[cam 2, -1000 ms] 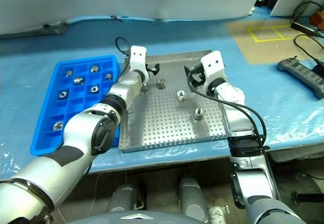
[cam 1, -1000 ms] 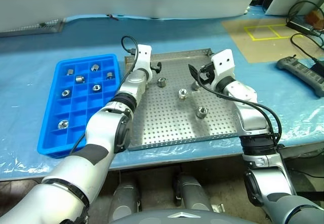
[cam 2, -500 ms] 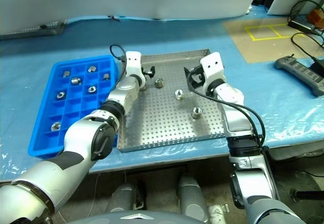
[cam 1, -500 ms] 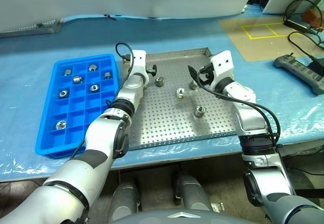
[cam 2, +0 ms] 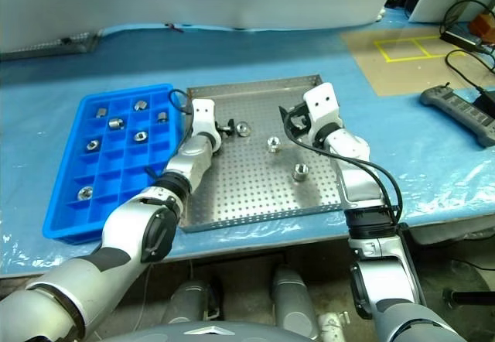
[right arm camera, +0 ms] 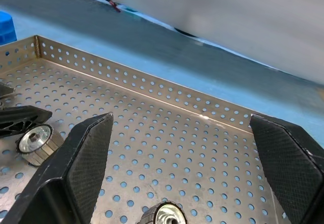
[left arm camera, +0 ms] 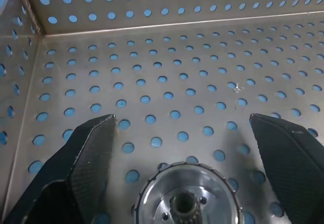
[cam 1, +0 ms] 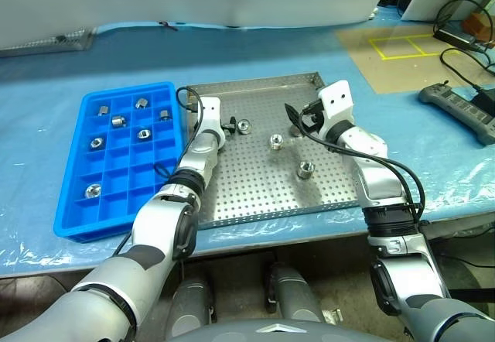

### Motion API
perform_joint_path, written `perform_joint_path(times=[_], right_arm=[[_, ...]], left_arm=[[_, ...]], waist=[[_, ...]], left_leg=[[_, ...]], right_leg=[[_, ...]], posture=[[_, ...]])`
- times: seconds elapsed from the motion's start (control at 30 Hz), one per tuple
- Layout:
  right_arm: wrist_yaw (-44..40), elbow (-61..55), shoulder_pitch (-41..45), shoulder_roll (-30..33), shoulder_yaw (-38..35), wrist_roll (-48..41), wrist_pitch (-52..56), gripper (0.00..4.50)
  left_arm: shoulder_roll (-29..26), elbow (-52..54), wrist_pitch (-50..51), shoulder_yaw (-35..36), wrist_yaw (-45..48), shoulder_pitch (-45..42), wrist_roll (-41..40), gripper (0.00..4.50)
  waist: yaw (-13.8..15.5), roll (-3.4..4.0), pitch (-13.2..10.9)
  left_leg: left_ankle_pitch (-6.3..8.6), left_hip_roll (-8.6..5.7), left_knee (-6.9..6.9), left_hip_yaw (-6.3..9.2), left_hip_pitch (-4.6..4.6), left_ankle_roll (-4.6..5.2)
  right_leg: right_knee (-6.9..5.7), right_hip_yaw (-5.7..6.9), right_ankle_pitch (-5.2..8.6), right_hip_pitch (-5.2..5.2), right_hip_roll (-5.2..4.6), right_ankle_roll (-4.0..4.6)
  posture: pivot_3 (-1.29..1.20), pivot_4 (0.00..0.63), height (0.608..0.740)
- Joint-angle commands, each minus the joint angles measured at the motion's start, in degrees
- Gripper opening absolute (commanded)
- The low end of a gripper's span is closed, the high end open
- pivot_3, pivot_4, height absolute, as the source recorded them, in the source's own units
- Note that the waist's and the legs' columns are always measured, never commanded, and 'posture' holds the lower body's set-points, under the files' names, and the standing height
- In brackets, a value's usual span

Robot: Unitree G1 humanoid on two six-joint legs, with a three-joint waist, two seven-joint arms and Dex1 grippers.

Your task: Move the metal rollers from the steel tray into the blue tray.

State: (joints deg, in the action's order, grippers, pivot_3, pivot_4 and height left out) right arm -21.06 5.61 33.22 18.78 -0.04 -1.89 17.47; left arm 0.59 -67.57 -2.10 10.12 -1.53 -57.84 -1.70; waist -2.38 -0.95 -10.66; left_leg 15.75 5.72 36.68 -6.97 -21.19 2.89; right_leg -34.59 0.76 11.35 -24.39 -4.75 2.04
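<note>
The left gripper [cam 1: 229, 124] is low over the steel tray [cam 1: 255, 191], in its far left part. Its two black fingers [left arm camera: 93, 148] are spread wide and hold nothing. One shiny metal roller [left arm camera: 188, 196] sits on the tray floor between those fingers, close in front of the wrist, and the fingers are not touching it. In the head view this roller [cam 1: 244, 127] is hidden beneath the left gripper.

The right gripper [cam 1: 295, 119] hangs over the far right part of the steel tray. Its fingers [right arm camera: 86, 158] are wide apart too, and it carries nothing.

More rollers rest on the holey floor of the tray. One [cam 1: 276, 141] is near the middle, and one [cam 1: 306, 169] is nearer and more to the right. Another small one [cam 1: 295, 131] lies just by the right gripper.

The blue tray [cam 1: 73, 210] lies to the left of the steel tray, side by side with it, on the blue counter [cam 1: 46, 87]. Seven rollers already sit in its little square boxes. Six are in the far half and one [cam 1: 93, 191] is alone in the near half.

A black controller [cam 1: 460, 112] with cables lies far off to the right on the counter.
</note>
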Motion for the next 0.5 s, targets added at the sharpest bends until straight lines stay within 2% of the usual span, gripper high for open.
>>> perform_joint_path(times=[0.03,0.5], right_arm=[[0.0,-0.8,0.9,0.3,0.0,0.2,-1.4,4.5],[0.0,1.3,2.0,-0.3,0.4,0.6,-2.6,4.5]], left_arm=[[0.0,2.7,0.6,-0.8,0.3,0.5,-0.1,4.48],[1.9,7.8,3.1,-2.0,6.8,5.6,-1.7,4.48]], waist=[[0.0,0.0,0.0],[0.1,0.0,0.0]], left_leg=[[0.0,0.0,-0.01,0.0,-0.02,0.0],[-0.01,0.0,-0.06,0.0,-0.02,0.01]], right_leg=[[0.0,0.0,0.0,-0.02,0.0,0.0],[0.03,0.01,0.01,-0.05,-0.01,0.02]], posture=[[-0.23,0.15,0.74],[-0.2,0.15,0.74]])
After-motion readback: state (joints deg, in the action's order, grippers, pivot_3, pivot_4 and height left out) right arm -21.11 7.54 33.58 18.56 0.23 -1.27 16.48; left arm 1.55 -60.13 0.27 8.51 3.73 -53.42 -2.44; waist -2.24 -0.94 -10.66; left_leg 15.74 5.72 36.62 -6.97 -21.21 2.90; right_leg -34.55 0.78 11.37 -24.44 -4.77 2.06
